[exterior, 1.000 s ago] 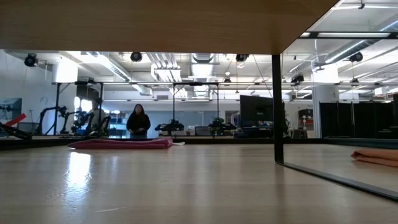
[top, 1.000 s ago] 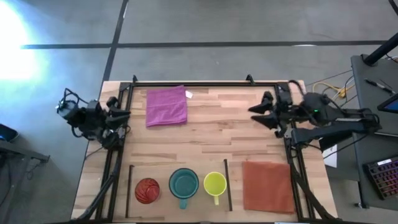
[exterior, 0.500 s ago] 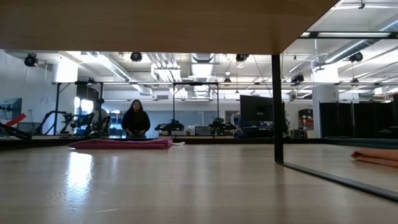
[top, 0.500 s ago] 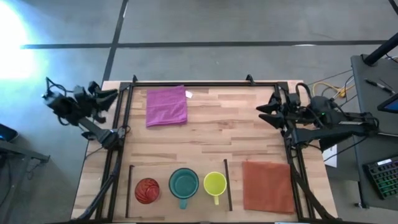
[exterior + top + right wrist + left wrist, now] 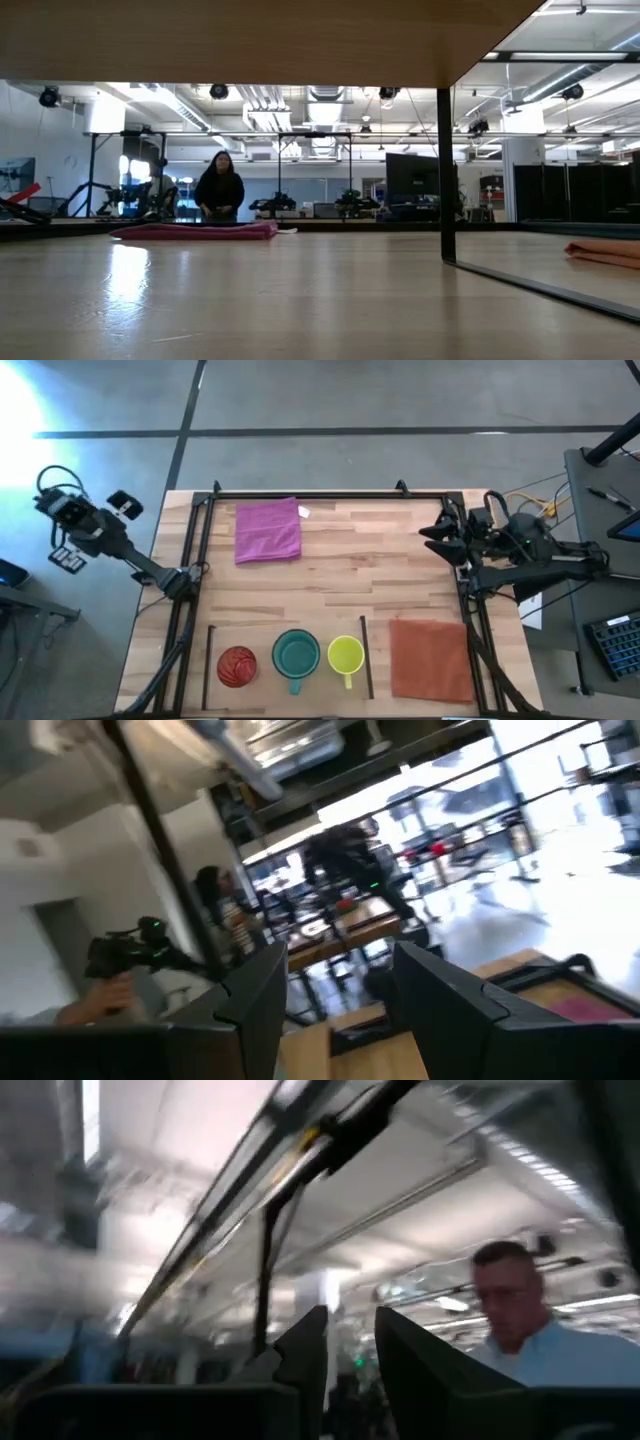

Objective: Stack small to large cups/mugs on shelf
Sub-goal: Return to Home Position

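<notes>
At the desk's (image 5: 340, 570) 6 o'clock edge, the red-orange plastic cup (image 5: 237, 666), teal handled mug (image 5: 296, 656) and yellow handled mug (image 5: 346, 655) stand in a row on the strip-marked shelf (image 5: 262, 635). Home both arms wide of them. The right tool (image 5: 437, 538) sits at 3 o'clock, fingers apart. The left tool (image 5: 350, 1318) is off the desk past 10 o'clock, fingers apart.

Your high camera hangs well above and looks straight down on the whole tabletop (image 5: 340, 575). Your low camera sits at plank height on the near side, facing level into the room. Both views catch the magenta cloth (image 5: 268, 530) left of centre. The left hand (image 5: 350, 1320) camera tilts up toward the ceiling, while the right hand (image 5: 335, 960) camera looks over the tabletop into the room.
</notes>
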Controlling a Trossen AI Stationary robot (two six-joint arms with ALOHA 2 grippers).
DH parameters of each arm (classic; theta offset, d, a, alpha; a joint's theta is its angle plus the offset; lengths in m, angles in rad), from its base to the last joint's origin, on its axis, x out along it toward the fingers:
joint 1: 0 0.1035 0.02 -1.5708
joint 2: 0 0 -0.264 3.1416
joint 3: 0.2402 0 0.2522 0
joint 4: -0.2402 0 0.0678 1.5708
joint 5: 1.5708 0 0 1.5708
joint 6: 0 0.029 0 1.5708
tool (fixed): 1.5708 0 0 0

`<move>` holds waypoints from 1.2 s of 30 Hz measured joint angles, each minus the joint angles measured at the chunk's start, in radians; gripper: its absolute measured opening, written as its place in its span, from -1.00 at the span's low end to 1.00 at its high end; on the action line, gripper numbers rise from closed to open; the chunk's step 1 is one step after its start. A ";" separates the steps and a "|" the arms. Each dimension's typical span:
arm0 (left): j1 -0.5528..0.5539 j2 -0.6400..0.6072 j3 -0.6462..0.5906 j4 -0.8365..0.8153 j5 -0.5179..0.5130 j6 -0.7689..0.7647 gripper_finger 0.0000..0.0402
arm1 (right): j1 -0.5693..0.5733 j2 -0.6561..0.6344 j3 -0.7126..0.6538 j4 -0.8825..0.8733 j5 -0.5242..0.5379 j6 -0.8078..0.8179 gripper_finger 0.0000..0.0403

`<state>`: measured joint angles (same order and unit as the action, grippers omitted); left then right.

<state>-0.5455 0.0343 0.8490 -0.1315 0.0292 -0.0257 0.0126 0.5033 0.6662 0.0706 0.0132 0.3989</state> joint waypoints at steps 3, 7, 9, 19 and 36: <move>0.002 0.013 -0.002 -0.191 -0.312 -0.132 -0.63 | 0.000 0.005 -0.022 0.037 -0.080 0.001 -0.12; 0.001 0.016 -0.191 -0.070 -0.498 -0.130 -0.63 | 0.002 0.062 -0.147 0.304 -0.179 0.007 -0.12; 0.001 -0.003 -0.304 0.090 -0.395 -0.077 -0.63 | 0.002 0.090 -0.222 0.473 -0.195 -0.003 -0.12; 0.001 -0.004 -0.624 0.542 -0.299 -0.030 -0.63 | 0.000 0.162 -0.434 0.844 -0.195 0.016 -0.12; 0.002 -0.003 -0.841 0.640 -0.458 -0.173 -0.63 | 0.000 0.166 -0.537 0.810 -0.140 -0.022 -0.12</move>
<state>-0.5430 0.0308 0.0082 0.5086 -0.4289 -0.1983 0.0124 0.6691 0.1296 0.8808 -0.1263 0.3771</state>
